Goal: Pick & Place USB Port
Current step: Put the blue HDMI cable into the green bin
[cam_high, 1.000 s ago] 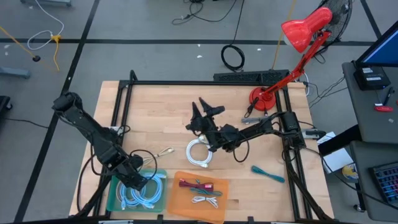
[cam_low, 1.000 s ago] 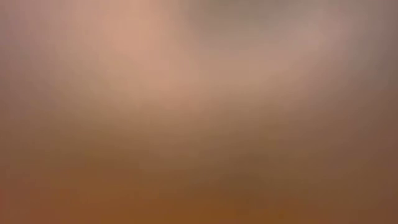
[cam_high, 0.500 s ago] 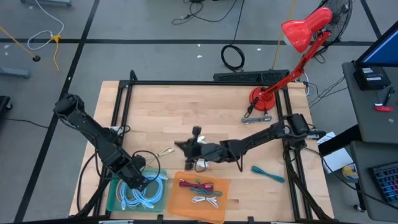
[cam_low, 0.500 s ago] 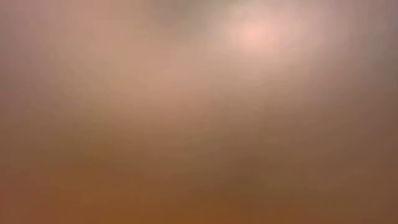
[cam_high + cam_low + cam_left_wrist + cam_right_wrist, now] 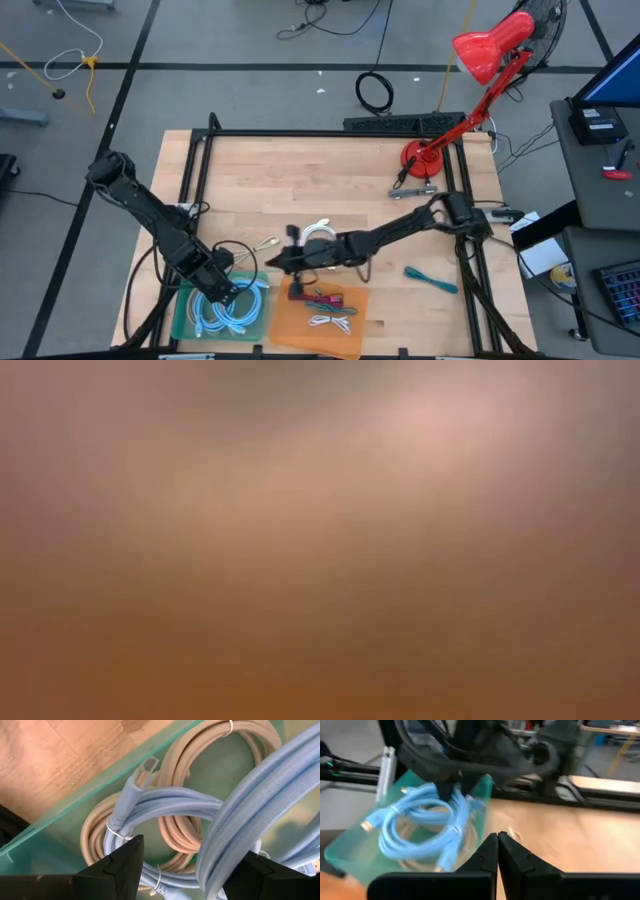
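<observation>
My left gripper [image 5: 226, 291] is open and low in the green tray [image 5: 186, 318]. In the left wrist view its fingers [image 5: 120, 867] stand on either side of a light blue cable coil [image 5: 240, 815] that lies on a beige coil [image 5: 175, 827]. I cannot tell whether they touch it. My right gripper [image 5: 274, 261] is shut and empty, reaching level across the table toward the green tray [image 5: 350, 855]. A small pale plug [image 5: 266, 243] lies on the wood just beyond it. A white coiled cable [image 5: 318, 234] lies beside the right arm.
An orange tray [image 5: 350, 325] at the near edge holds a red piece [image 5: 300, 295] and a white cable [image 5: 330, 322]. A teal tool [image 5: 431, 280] lies to the right, and a red lamp [image 5: 420, 160] stands at the far right. A black frame rims the table.
My right gripper has swung from the table's middle, where it pointed toward the far edge, down toward the near left. It now points at the green tray. My left gripper has stayed in the green tray.
</observation>
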Robot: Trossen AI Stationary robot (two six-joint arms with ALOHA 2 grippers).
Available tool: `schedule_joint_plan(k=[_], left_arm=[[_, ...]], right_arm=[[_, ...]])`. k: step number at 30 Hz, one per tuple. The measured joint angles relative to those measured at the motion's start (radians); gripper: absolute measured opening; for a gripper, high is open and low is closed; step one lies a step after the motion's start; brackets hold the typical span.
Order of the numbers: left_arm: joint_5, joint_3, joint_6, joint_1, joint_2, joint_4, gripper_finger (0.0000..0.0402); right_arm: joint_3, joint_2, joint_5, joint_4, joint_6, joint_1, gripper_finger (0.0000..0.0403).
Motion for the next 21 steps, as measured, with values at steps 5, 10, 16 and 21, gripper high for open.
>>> schedule_joint_plan(k=[5, 10, 16, 21], left_arm=[[0.000, 0.000, 0.014, 0.018, 0.000, -0.007, 0.0232], [0.000, 0.000, 0.054, 0.046, 0.000, -0.016, 0.0232], [0.000, 0.000, 0.080, 0.064, 0.000, -0.055, 0.0232], [0.012, 0.000, 0.078, 0.065, -0.012, -0.058, 0.0232]], right_arm=[[0.217, 0.146, -0.076, -0.152, -0.007, 0.007, 0.0000], [0.347, 0.223, -0.109, -0.246, -0.013, 0.013, 0.0000], [0.351, 0.219, -0.102, -0.246, -0.011, 0.023, 0.0000], [0.351, 0.213, -0.103, -0.250, -0.039, 0.035, 0.0000]])
